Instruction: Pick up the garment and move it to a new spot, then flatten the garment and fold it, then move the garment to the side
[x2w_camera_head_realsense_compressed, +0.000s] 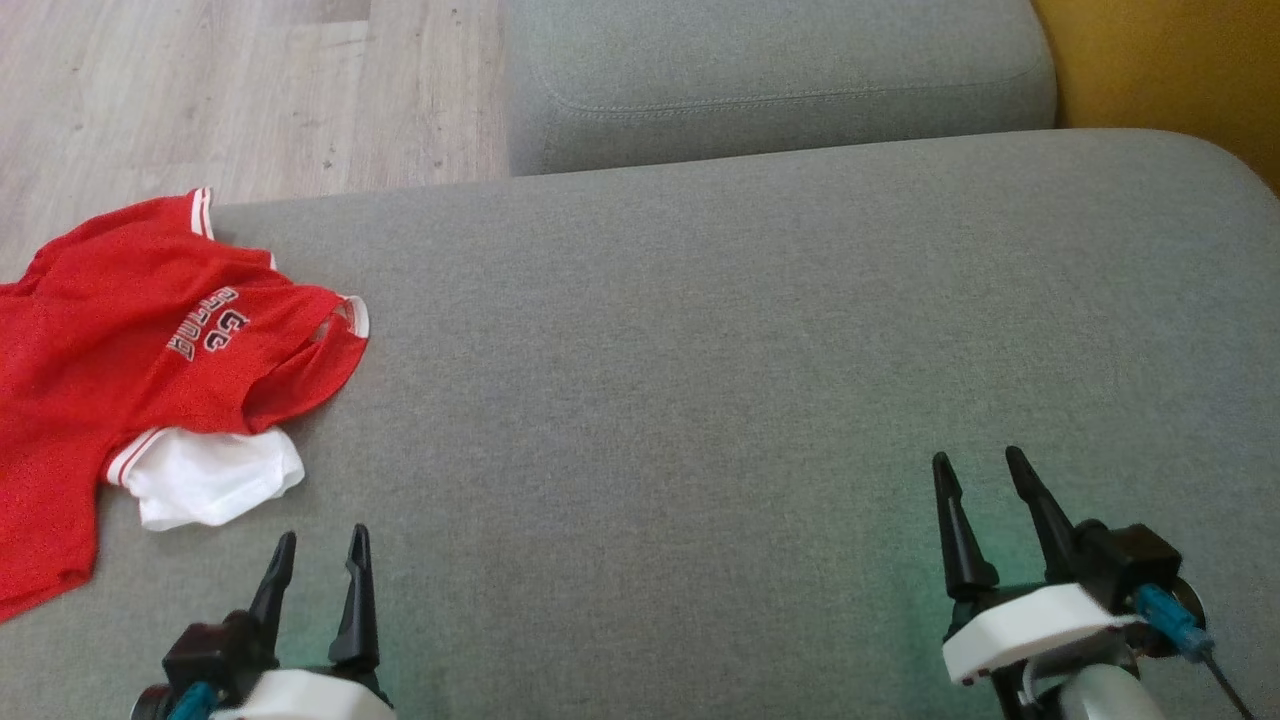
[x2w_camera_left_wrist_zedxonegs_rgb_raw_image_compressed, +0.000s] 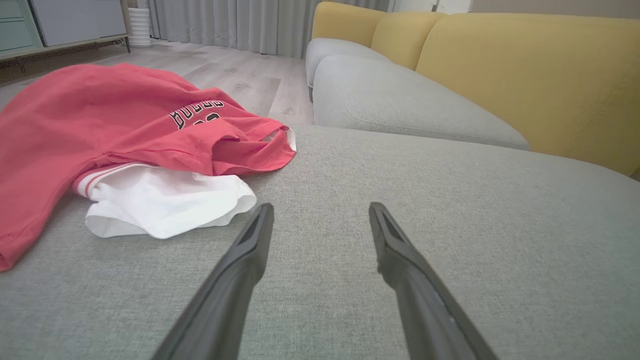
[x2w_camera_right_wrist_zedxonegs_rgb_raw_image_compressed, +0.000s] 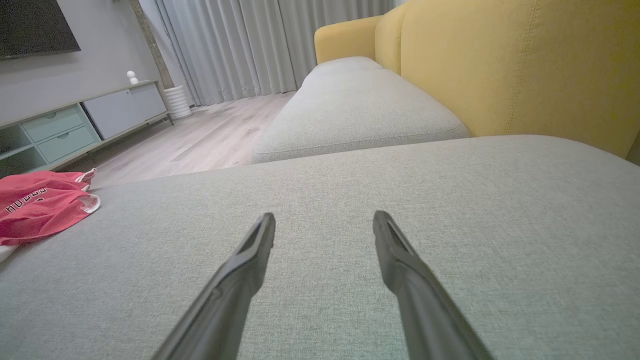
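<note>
- The red jersey is seen crumpled at the left edge of the grey sofa cushion.
- It lies just ahead-left of the left gripper, the nearer one.
- The right gripper is well apart from it.
- Both grippers are spread, nothing held.
</note>
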